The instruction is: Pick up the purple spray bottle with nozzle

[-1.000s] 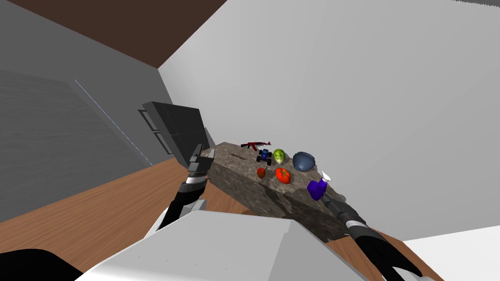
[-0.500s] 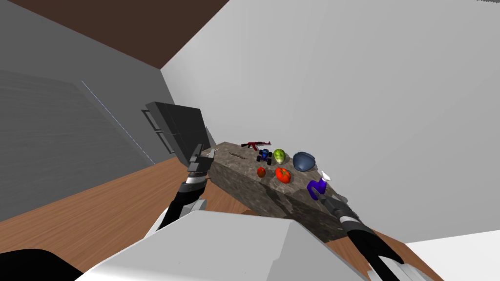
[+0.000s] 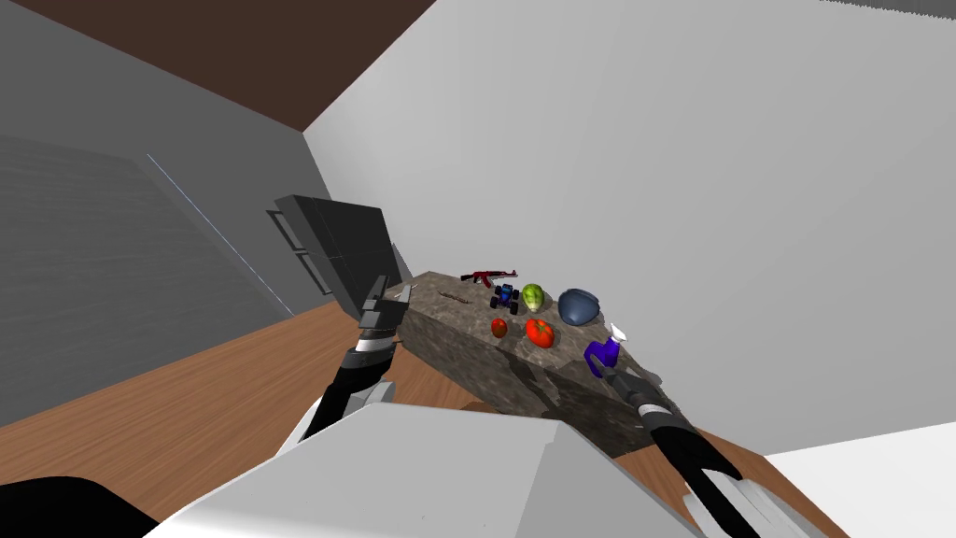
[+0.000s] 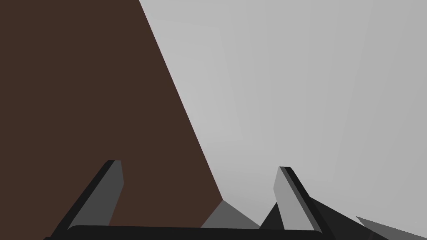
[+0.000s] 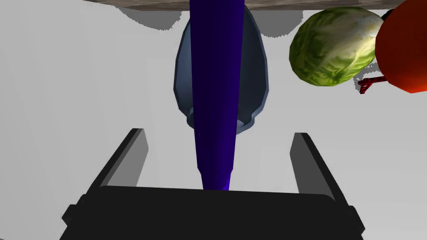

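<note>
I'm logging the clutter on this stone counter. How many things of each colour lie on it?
Red: 3 (toy rifle, small fruit, large fruit)
Blue: 2 (toy car, grey-blue bowl)
Green: 1 (cabbage)
Purple: 1 (spray bottle)
Brown: 1 (thin strip)
Total: 8

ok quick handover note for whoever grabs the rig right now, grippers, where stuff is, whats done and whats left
Right gripper: open, straddling the purple spray bottle, with its fingers clear of both sides.
Left gripper: open, empty, raised by the left end of the stone counter.
The bottle sits on the counter near its right end, white nozzle on top, beside a blue-grey bowl.
Done: reach and line-up. Left: close on the bottle, then lift.
</note>
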